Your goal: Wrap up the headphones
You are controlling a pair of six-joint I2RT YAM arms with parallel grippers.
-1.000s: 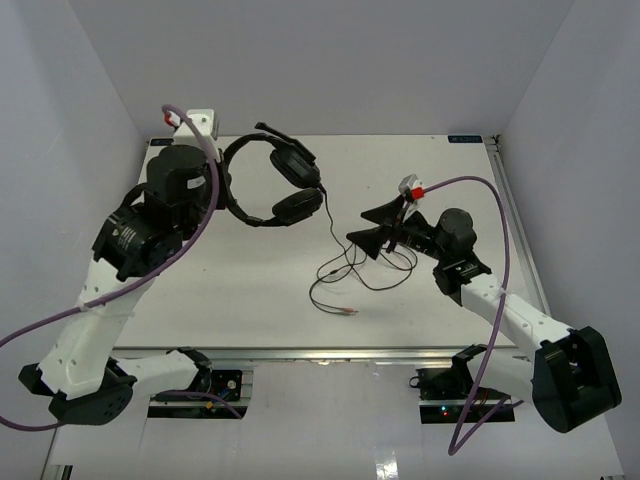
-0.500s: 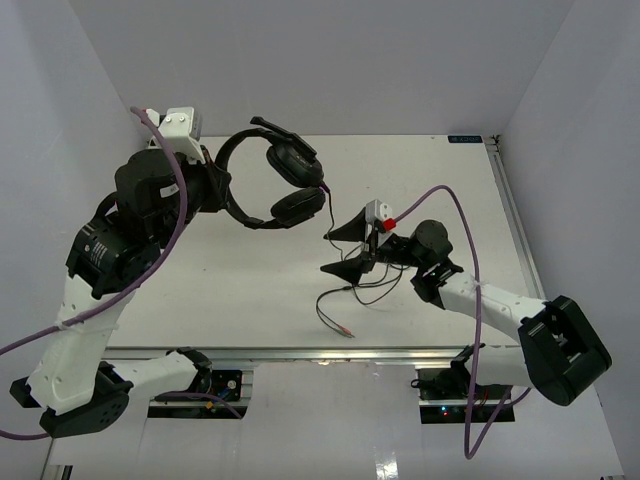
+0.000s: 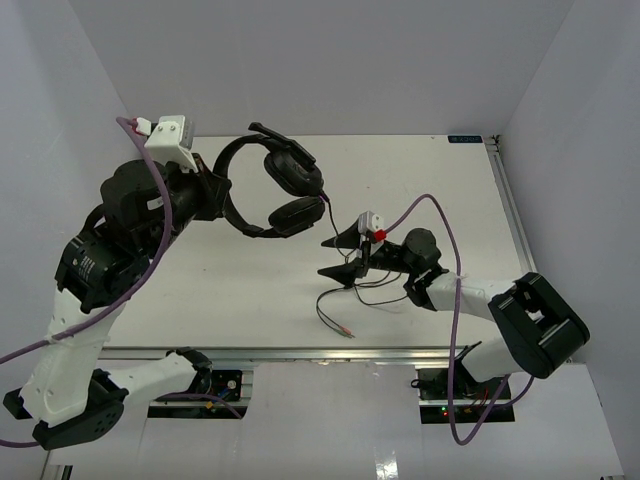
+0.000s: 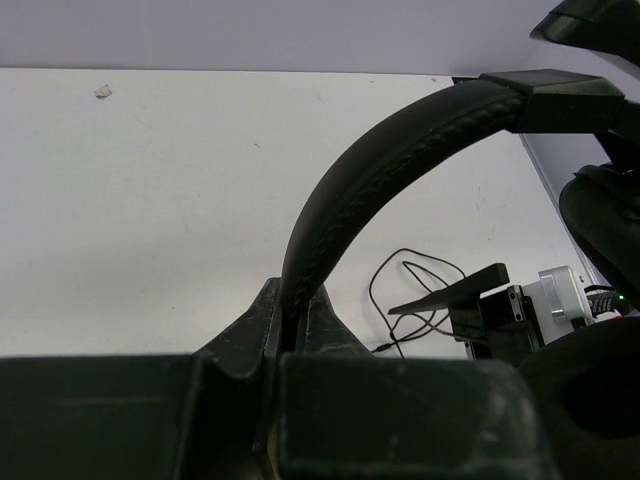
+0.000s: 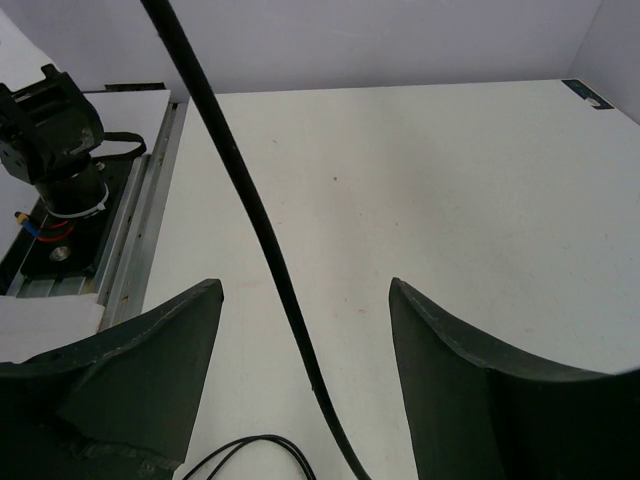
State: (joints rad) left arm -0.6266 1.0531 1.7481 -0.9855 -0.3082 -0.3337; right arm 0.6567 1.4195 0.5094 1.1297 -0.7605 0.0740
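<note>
Dangling headphones (image 3: 290, 170) cable (image 5: 258, 225) inside spread right hand (image 3: 322, 258).

cable (image 5: 251, 220) crossing right gripper's (image 5: 302, 290) gap; slack loops on table (image 3: 450, 190), bare beyond

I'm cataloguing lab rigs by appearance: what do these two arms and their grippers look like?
Left arm and right arm alike: white link shells, bulky black joint housings, a thick purple cable trailing along each. The left gripper and right gripper have black, wedge-shaped fingers tapering to points. A white camera block sits at each wrist.
</note>
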